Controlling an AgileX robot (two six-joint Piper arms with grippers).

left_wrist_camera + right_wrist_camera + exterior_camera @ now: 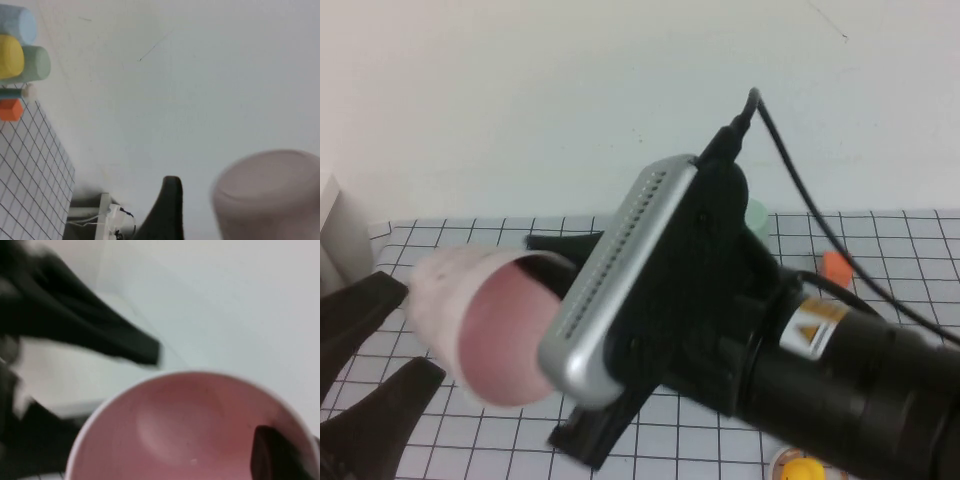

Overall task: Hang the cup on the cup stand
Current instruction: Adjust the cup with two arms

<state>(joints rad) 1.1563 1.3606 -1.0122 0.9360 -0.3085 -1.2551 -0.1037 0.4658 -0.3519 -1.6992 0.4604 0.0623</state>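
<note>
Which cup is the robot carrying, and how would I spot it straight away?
Start at the big black right arm filling the high view; its right gripper is shut on the cup, one finger inside the rim, held up in the air on its side. The left gripper waits open beside it. It is pale pink, unlike the yellow cup and pale green cup far behind.

Soft, even room light, no glare; the cup (490, 330) and the right gripper (570, 340) holding it are smeared by blur.

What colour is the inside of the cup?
Pink inside the cup, clearest in the right wrist view, held by the right gripper.
</note>
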